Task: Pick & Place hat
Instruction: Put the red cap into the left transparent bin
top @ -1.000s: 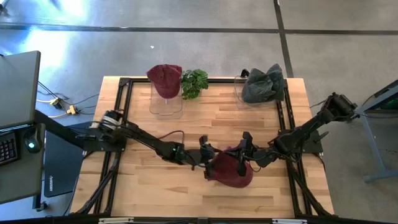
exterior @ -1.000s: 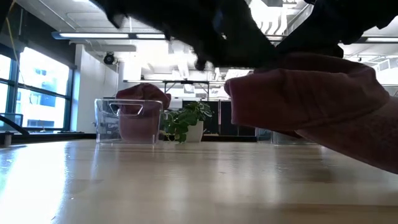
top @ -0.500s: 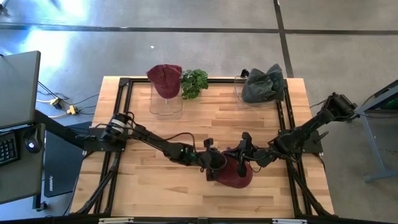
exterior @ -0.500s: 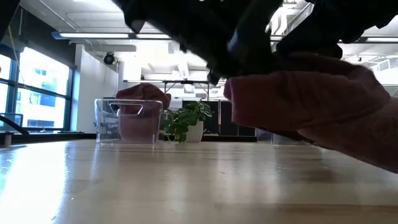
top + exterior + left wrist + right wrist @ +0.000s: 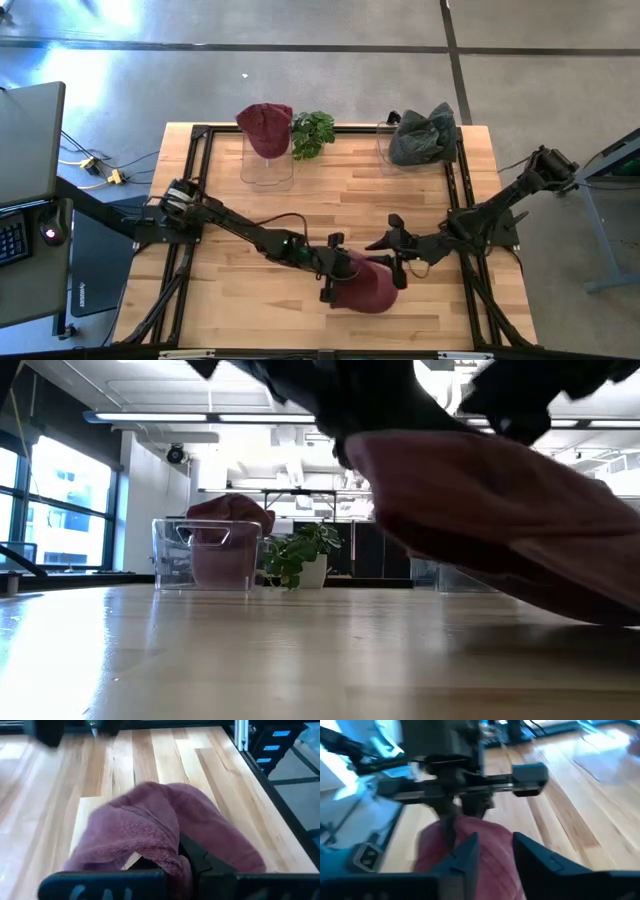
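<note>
Hat in play: a dark red knitted hat [image 5: 370, 288] is held up above the pale wooden plank tabletop [image 5: 240, 290] by the left gripper, between the two grippers and near the front edge.
Left gripper: the left gripper [image 5: 334, 268] sits at the hat's left rim; in the left wrist view a fold of the knit [image 5: 165, 835] is draped over its dark fingers [image 5: 200, 857], which look pinched on the fabric.
Right gripper: the right gripper [image 5: 392, 244] hangs just beside the hat's upper right edge, its fingers [image 5: 470, 851] spread apart with the red knit showing in the gap between them; it does not look to be gripping anything.
Hat height: from table level the hat [image 5: 500, 520] looks lifted on the left gripper's side, with its other end drooping toward the wood.
Beyond the left gripper: a clear plastic bin [image 5: 267, 165] stands at the far edge with a second dark red hat [image 5: 265, 127] propped in it, well apart from both grippers.
Beside that bin: a small green leafy plant [image 5: 313, 132].
Beyond the right gripper: a dark grey crumpled hat [image 5: 423, 135] rests in another clear container [image 5: 385, 150] at the far right corner.
Off the tabletop: a black keyboard and mouse [image 5: 50, 234] sit on a desk out past the left arm's base.
</note>
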Controlling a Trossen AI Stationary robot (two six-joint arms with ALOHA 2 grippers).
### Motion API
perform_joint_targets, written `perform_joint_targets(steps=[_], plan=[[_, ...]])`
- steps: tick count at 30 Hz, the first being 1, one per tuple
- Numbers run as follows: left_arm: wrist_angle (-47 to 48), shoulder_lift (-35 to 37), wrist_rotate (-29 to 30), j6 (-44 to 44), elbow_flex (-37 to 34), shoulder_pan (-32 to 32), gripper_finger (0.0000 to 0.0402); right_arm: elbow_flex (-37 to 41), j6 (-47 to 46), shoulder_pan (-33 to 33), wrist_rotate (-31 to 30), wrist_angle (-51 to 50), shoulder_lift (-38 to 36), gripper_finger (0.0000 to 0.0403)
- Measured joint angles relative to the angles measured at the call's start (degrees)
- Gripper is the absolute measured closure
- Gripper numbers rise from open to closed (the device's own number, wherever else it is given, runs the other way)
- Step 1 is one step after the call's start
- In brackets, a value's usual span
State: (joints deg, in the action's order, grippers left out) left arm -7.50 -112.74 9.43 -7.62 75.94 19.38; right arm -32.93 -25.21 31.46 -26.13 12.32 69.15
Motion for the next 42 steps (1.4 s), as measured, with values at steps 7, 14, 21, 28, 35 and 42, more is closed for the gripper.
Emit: perform_joint_targets(steps=[7,14,21,28,35,42], plan=[[5.83,5.60,0.58,2.42,-0.07,1.71,0.0397,-0.02,11.05,10.42,-6.19,-1.05,-2.95,0.0250],[4.77,14.70,0.31,2.90,-8.17,2.36,0.0398,-0.02,20.08,20.76,-18.47,1.08,8.42,0.0250],[-6.45,21.93,-4.25,-1.14,-20.74,-0.56,0.0399,-1.06,29.81,20.14,-18.65,10.85,23.70,0.0230],[-22.33,21.94,-10.97,-6.19,-28.26,-3.90,0.0400,-9.12,48.43,17.86,-24.64,10.31,34.09,0.0163],[-28.36,21.96,-21.21,-7.69,-29.06,-4.40,0.0391,-14.78,51.19,17.66,-35.49,7.97,37.63,0.0142],[-28.44,21.96,-33.40,-6.22,-29.05,-4.63,0.0388,-16.31,43.88,17.66,-33.04,8.44,35.19,0.0145]])
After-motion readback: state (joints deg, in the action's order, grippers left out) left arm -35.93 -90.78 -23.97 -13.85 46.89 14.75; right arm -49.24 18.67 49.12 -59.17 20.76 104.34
